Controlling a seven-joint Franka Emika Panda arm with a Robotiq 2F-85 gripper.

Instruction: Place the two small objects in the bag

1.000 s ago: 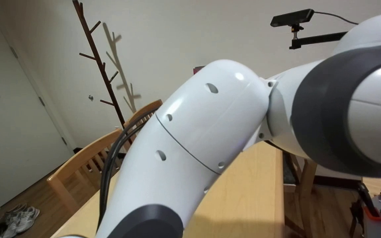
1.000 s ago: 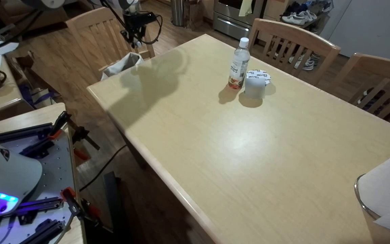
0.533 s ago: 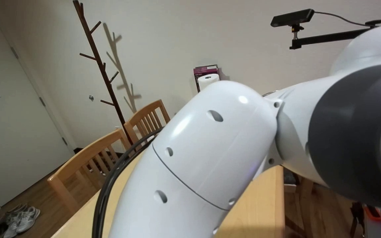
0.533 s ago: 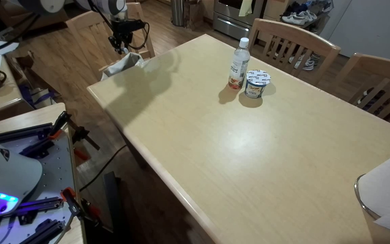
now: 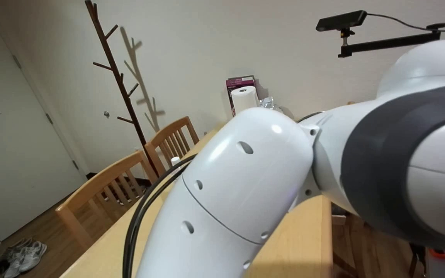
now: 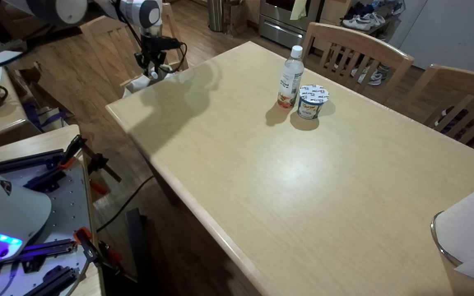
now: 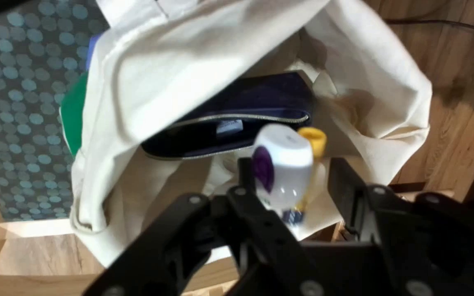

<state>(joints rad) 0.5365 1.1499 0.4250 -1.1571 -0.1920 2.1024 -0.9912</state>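
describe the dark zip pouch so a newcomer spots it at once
In the wrist view, find the big cream cloth bag. Look into its mouth: the pouch lies near the middle, its lower right overlapped in the picture by a white object. Unlike that object and the cream cloth, it is dark navy and gapes unzipped, showing a pale tag.

The white cloth bag [image 7: 171, 82] gaped open, creased and slumped at its sides. In the wrist view, a small white object [image 7: 288, 158] with a rounded end and a purple oval on it showed between the fingers of the gripper [image 7: 291, 167], in front of the opening. A yellow object [image 7: 314, 139] (partly hidden, its lower end blurred) was just beside it.
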